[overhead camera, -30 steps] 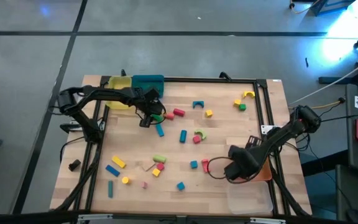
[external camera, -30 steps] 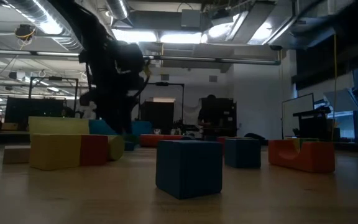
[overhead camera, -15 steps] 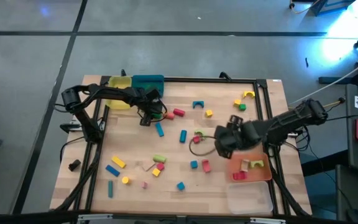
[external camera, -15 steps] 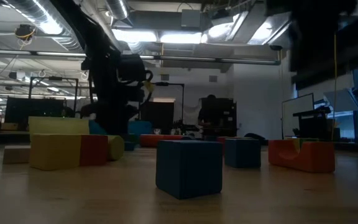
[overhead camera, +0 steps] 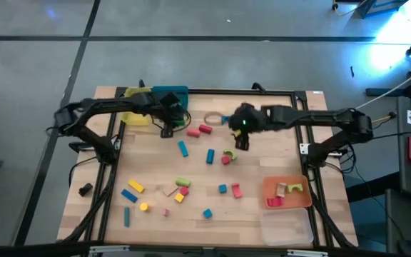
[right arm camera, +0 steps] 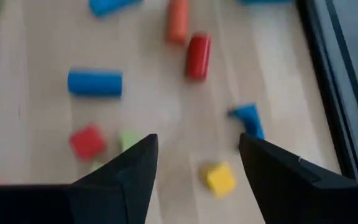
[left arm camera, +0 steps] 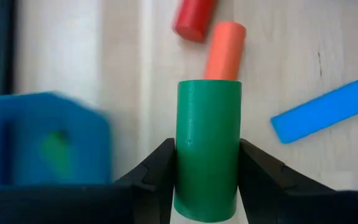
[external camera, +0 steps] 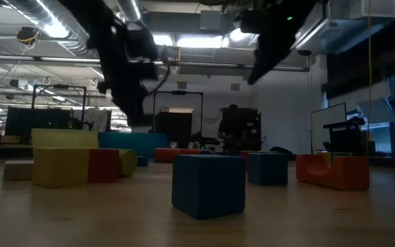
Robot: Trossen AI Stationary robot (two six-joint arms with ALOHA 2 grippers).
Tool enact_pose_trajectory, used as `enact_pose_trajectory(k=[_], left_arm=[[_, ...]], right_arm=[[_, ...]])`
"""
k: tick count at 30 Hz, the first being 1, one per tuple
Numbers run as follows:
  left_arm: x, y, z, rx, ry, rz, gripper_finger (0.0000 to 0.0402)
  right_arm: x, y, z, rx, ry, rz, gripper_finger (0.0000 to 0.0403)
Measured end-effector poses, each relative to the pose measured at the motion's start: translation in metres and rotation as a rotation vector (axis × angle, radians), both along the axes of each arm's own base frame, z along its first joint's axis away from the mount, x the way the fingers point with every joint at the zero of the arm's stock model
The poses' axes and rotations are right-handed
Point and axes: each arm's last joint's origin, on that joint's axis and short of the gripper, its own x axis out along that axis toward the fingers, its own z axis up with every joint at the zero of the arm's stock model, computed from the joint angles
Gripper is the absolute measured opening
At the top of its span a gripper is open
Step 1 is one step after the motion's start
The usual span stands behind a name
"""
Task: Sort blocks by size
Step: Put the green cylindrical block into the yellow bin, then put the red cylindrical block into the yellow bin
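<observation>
Many small blocks lie scattered on the wooden table [overhead camera: 262, 164]. My left gripper [overhead camera: 168, 130] hangs above the far left part of the table, beside the teal tray [overhead camera: 170, 94], and is shut on a green cylinder [left arm camera: 207, 149]. Below it lie a red cylinder [left arm camera: 194, 18], an orange cylinder [left arm camera: 224, 53] and a blue bar [left arm camera: 324, 111]. My right gripper [overhead camera: 238, 140] is open and empty, held high over the table's far middle, above the yellow cube [right arm camera: 219, 177], the blue arch [right arm camera: 248, 118] and the red cylinder [right arm camera: 197, 56]. My left gripper pinches the green cylinder by its curved side [left arm camera: 184, 168] between its two fingers [left arm camera: 160, 171]. The fingers come from above and lie along the cylinder, whose free end [left arm camera: 208, 93] sticks out past the fingertips. The cylinder is lifted clear of the table.
A yellow tray [overhead camera: 135, 107] stands beside the teal one at the far left. An orange tray [overhead camera: 304, 201] with a few blocks and a clear tray [overhead camera: 287, 228] stand at the near right. More blocks lie at the near left [overhead camera: 134, 187] and far right [overhead camera: 277, 120].
My right gripper has swung from over the orange tray at the near right toward the table's far edge and left, and has risen. It now hangs over the far middle. My left gripper has risen with the green cylinder, lifting it clear.
</observation>
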Motion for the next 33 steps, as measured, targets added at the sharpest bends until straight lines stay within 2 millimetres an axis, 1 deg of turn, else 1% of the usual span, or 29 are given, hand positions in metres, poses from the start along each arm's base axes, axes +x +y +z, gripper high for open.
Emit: enact_pose_trajectory(k=[2, 5, 8, 11, 16, 20, 22, 27, 30, 33], left_arm=[[-0.009, 0.001, 0.017, 0.045, -0.018, 0.047, 0.0120], [-0.027, 0.002, 0.036, 0.115, -0.031, 0.158, 0.0120], [-0.046, 0.003, 0.049, 0.157, -0.029, 0.349, 0.0120], [-0.064, 0.004, 0.054, 0.178, 0.004, 0.573, 0.0122], [-0.085, 0.004, 0.052, 0.214, 0.113, 0.859, 0.0128], [-0.094, 0.007, 0.048, 0.185, 0.107, 1.038, 0.0130], [-0.097, 0.009, 0.043, 0.173, 0.101, 1.086, 0.0131], [-0.101, 0.012, 0.027, 0.156, 0.144, 1.131, 0.0142], [-0.103, 0.014, 0.020, 0.147, 0.150, 1.170, 0.0160], [-0.104, 0.016, 0.017, 0.141, 0.155, 1.196, 0.0180]], right_arm=[[0.005, -0.014, 0.001, -0.009, -0.052, -0.007, 0.0229], [0.014, -0.031, -0.001, -0.029, -0.130, -0.044, 0.0229], [0.027, -0.044, -0.008, -0.041, -0.187, -0.074, 0.0229], [0.041, -0.052, -0.021, -0.049, -0.214, -0.086, 0.0229], [0.067, -0.058, -0.048, -0.066, -0.255, -0.087, 0.0229], [0.082, -0.062, -0.071, -0.055, -0.274, -0.072, 0.0229], [0.086, -0.063, -0.083, -0.049, -0.249, -0.072, 0.0229], [0.092, -0.065, -0.107, -0.040, -0.196, -0.077, 0.0229], [0.094, -0.065, -0.116, -0.018, -0.173, -0.062, 0.0229], [0.093, -0.064, -0.118, -0.005, -0.157, -0.055, 0.0229]])
